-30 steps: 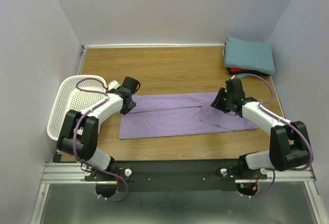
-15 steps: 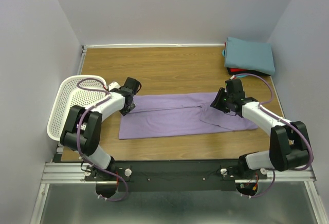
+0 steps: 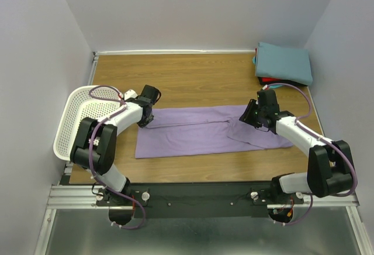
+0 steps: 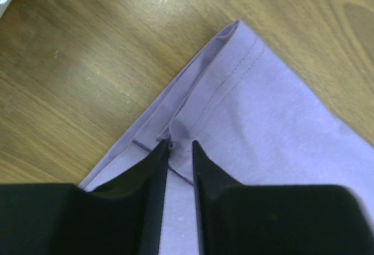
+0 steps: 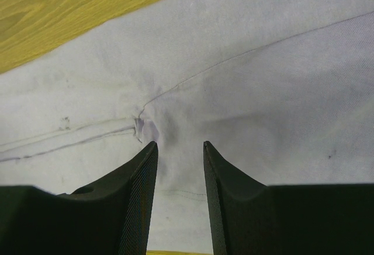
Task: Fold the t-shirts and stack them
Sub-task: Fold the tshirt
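**Lavender tee in a long strip, both claws at its far edge**

The lavender t-shirt [image 3: 204,132] is lying mid-table as a long strip running left to right, already folded lengthwise. It's looking like thin, soft knit: light, limp, no stiffness, so it's likely to sag and drag if lifted from one point only. It isn't fragile, but layers could slide apart or one ply could get left behind. Best hold, by this view, is at stitched hems and corners, where doubled cloth is giving more to bite, w/ both ends taken together.

The left gripper [image 4: 180,145] is sitting at the strip's far-left corner. Its jaws are standing nearly together and are pinching a small ridge of hem. The right gripper [image 5: 180,145] is hovering just above the cloth, right of the middle, by a seam junction. Its jaws are standing partway apart w/ a small pucker below the tips; it isn't actually gripping.

No brand, label or print is showing anywhere on the cloth.

Further out, the teal t-shirt [image 3: 284,62] is resting folded on the red t-shirt [image 3: 270,81] in the far-right corner. The white basket [image 3: 61,132] is hanging off the left edge of the table [image 3: 193,79].
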